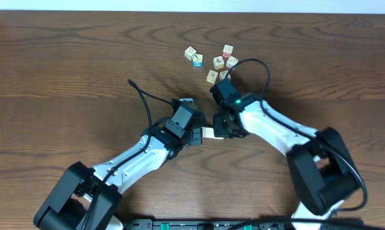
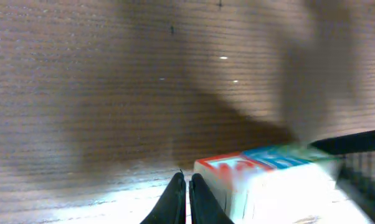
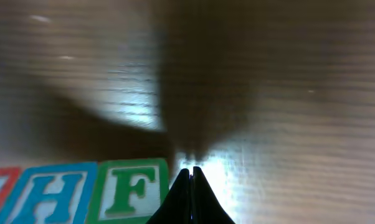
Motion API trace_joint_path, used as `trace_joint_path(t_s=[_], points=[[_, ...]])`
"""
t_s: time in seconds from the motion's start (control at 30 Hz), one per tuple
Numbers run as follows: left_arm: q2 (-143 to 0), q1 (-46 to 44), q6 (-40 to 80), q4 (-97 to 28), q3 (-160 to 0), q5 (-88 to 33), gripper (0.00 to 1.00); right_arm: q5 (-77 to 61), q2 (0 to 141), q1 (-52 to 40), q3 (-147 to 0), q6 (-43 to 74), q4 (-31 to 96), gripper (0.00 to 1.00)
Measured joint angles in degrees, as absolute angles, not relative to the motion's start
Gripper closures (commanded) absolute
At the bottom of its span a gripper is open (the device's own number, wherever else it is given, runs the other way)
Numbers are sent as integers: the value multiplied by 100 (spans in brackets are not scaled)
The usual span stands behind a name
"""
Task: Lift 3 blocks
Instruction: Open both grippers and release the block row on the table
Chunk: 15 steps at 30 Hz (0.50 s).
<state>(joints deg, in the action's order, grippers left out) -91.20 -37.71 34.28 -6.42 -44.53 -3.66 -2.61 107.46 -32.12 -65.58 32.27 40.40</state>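
Squeezing blocks [image 3: 81, 193] between closed pincers [image 2: 186, 182] [image 3: 191, 177]

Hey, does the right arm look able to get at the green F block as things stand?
Probably yes: the right gripper, jaws shut, sits right beside the green F block, with nothing between them.
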Motion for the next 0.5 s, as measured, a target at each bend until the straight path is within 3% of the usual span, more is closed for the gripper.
trace_joint_path(t_s=[0.5], points=[[-9120,-3826,3430,-320,-3983,-322,93,-471,10838,-3262,-6541,3242,3913,99]])
